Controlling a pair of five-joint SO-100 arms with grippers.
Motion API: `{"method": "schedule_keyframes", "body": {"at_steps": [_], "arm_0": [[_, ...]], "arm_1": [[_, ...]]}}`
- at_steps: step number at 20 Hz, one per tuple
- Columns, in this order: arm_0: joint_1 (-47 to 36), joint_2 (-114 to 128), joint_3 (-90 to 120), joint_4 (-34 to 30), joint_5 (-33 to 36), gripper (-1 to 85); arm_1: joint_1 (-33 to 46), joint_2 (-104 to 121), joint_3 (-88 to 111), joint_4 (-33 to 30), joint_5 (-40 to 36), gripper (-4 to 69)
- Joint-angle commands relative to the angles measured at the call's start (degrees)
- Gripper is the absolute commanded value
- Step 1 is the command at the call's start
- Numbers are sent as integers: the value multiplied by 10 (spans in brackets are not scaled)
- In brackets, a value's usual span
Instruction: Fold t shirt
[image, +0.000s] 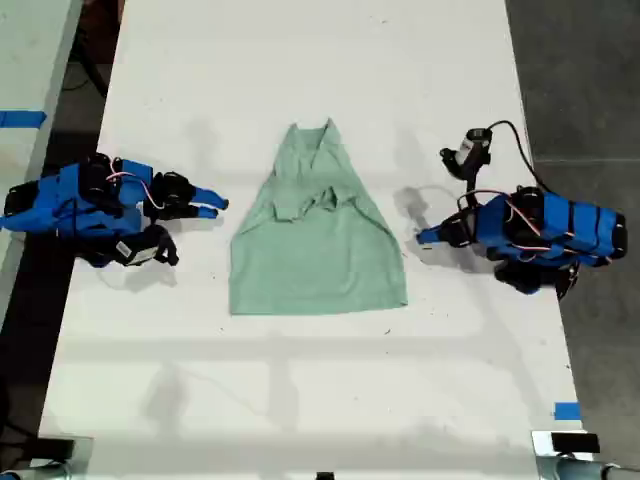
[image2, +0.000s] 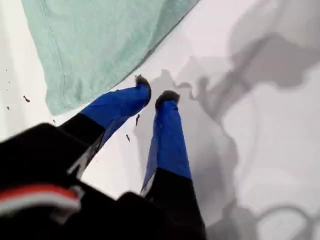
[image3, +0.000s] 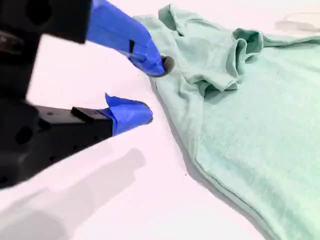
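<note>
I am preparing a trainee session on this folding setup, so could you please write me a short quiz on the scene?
1. True or false: my second gripper is clamped on the t shirt.
2. In the exterior view, the t shirt's neck points toward that view's: A) top, B) bottom, C) left.
3. Which gripper's wrist view shows the bunched sleeves lying on the t shirt's front?

Key
1. False: its jaws stand open beside the t shirt, holding nothing.
2. A.
3. My second gripper; my first gripper sees only a hem corner and the white table.
</note>
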Motion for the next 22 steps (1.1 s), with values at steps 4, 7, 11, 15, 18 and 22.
{"method": "schedule_keyframes", "body": {"at_steps": [4, 7, 11, 15, 18, 22], "arm_0": [[-50, 4, 5, -10, 2, -1], [-52, 4, 6, -10, 2, -1], [-53, 4, 6, -10, 2, -1], [-53, 4, 6, -10, 2, -1], [-52, 4, 6, -10, 2, -1], [-52, 4, 6, -10, 2, -1]], "arm_1": [[-83, 4, 25, 18, 174, -12], [-77, 4, 37, -25, 207, -23], [-82, 3, -35, -40, 211, 100], [-127, -244, -201, -50, 299, 244], [-159, -432, -293, -83, 393, 271], [-149, -593, -285, -166, 455, 277]]}}
